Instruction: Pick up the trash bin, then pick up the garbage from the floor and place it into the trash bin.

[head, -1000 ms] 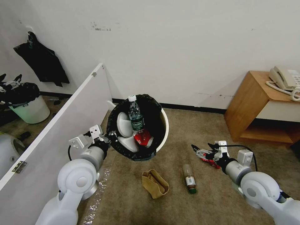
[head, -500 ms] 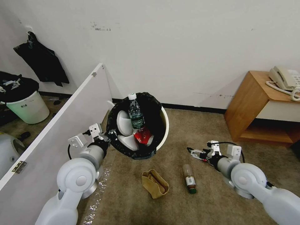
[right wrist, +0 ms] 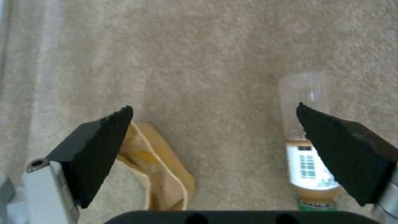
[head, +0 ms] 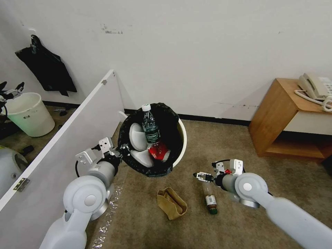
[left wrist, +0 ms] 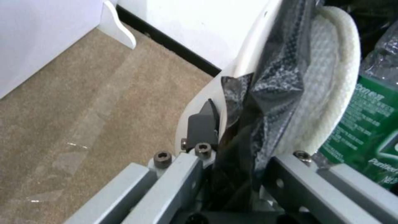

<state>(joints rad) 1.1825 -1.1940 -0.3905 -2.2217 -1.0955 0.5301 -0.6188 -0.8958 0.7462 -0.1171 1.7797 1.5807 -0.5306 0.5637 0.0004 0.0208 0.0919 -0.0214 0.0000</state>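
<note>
The trash bin (head: 181, 138), white with a black liner, hangs tilted above the carpet. My left gripper (head: 121, 151) is shut on its rim; in the left wrist view one finger (left wrist: 203, 123) presses the bin wall (left wrist: 244, 62) from outside. Inside lie white slippers (head: 138, 138), a green-labelled bottle (head: 150, 126) and a red packet (head: 158, 151). My right gripper (head: 202, 176) is open and empty well above the floor. Through its fingers (right wrist: 99, 146) I see a tan paper bag (right wrist: 161, 174) and a lying bottle (right wrist: 309, 155), the same garbage that lies on the carpet as bag (head: 171, 202) and bottle (head: 209, 197).
A white panel (head: 69, 138) runs along my left side, close to the left arm. A wooden nightstand (head: 276, 114) with a phone (head: 314, 86) stands at the right wall. A pale green bin (head: 29, 114) sits far left. Open carpet lies around the bag and bottle.
My right gripper has swung left and nearer, from beside the nightstand to over the lying bottle. The held bin has stayed put. The black bag is gone from the far-left bin.
</note>
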